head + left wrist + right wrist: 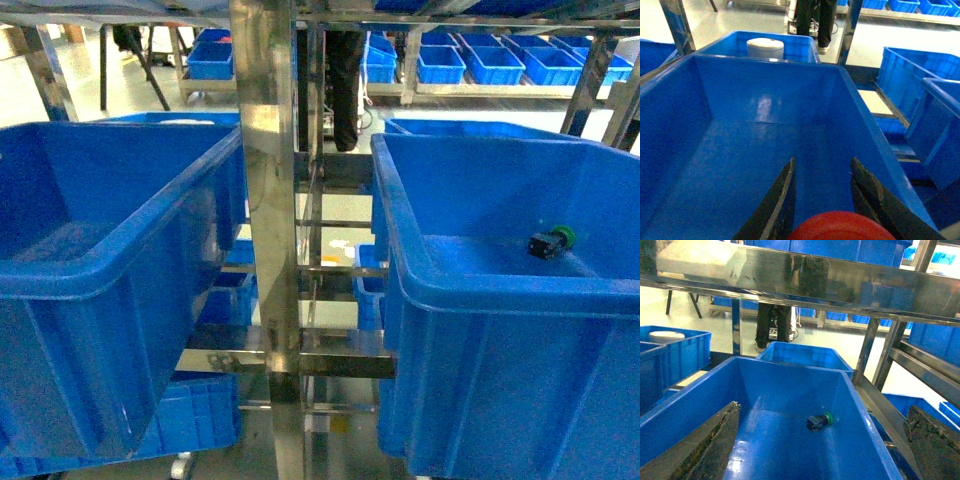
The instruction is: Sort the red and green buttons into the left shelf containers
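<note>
The red button [841,228] shows only its wide red cap, low between the black fingers [782,200] of my left gripper [823,161]. That gripper is shut on it and hangs over the inside of a deep blue container [765,145], the left one [100,270] in the head view. The green button [819,421] [552,242] lies on its side on the floor of the right container [500,300]. My right gripper [823,407] hovers above it, open wide, holding nothing. Neither gripper appears in the head view.
A shiny steel post [265,200] of the shelf stands between the two containers. A steel crossbar [815,277] runs overhead. A further bin holds a white cylinder [765,47]. More blue bins sit behind and below, and a person's legs [345,90] stand beyond the rack.
</note>
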